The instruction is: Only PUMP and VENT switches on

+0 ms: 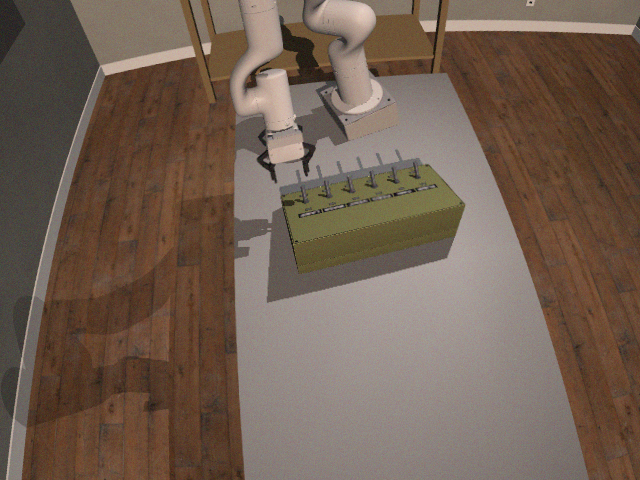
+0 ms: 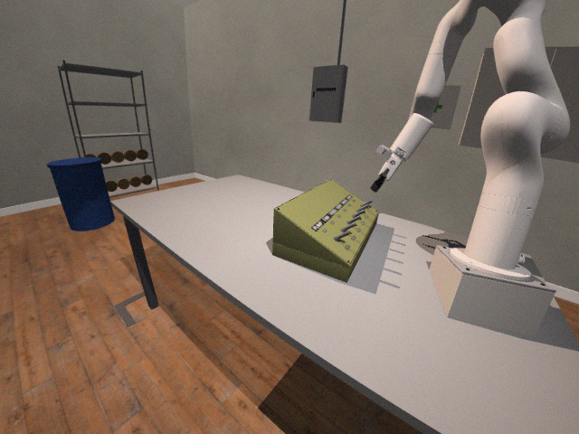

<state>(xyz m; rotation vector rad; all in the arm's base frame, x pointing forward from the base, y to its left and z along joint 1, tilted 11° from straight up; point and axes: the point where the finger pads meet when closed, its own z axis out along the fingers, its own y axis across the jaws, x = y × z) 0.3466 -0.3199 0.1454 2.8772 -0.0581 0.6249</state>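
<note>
An olive console (image 1: 373, 219) sits on the grey table, angled a little; it also shows in the side view (image 2: 326, 228). A row of several grey toggle levers (image 1: 359, 181) stands along its far edge, each above a small label plate too small to read. The levers lean toward the robot base in the side view (image 2: 353, 221). My gripper (image 1: 285, 170) is open and empty. It hangs above and behind the console's left end, clear of the leftmost lever (image 1: 303, 193). In the side view it hovers (image 2: 379, 183) above the far end of the lever row.
The robot base (image 1: 361, 111) stands on the table just behind the console. A wooden shelf frame (image 1: 315, 41) is behind the table. A blue barrel (image 2: 81, 193) and a metal rack (image 2: 109, 130) stand off to the side on the floor.
</note>
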